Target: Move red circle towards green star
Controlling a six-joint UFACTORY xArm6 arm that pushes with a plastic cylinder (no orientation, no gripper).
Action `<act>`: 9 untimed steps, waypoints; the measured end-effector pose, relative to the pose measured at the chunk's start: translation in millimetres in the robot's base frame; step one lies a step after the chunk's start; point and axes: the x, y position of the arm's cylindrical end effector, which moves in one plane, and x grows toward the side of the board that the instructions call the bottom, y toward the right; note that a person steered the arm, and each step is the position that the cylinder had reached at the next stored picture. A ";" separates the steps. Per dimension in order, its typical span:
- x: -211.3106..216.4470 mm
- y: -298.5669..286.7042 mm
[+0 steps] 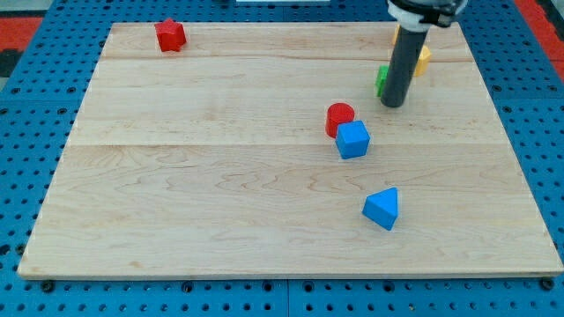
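Note:
The red circle [339, 117] sits right of the board's middle, touching the blue cube [352, 139] just below it. My tip [393, 104] rests on the board to the upper right of the red circle, a short gap away. A green block [382, 80], mostly hidden behind my rod, shows only its left edge; its shape cannot be made out. A yellow block [424, 58] peeks out to the right of the rod.
A red block [170, 35] lies near the board's top left. A blue triangular block [382, 208] lies at the lower right. The wooden board [220, 176] sits on a blue pegboard [26, 132].

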 end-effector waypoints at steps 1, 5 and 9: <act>-36.1 -2.6; 105.6 -64.2; 50.0 -37.3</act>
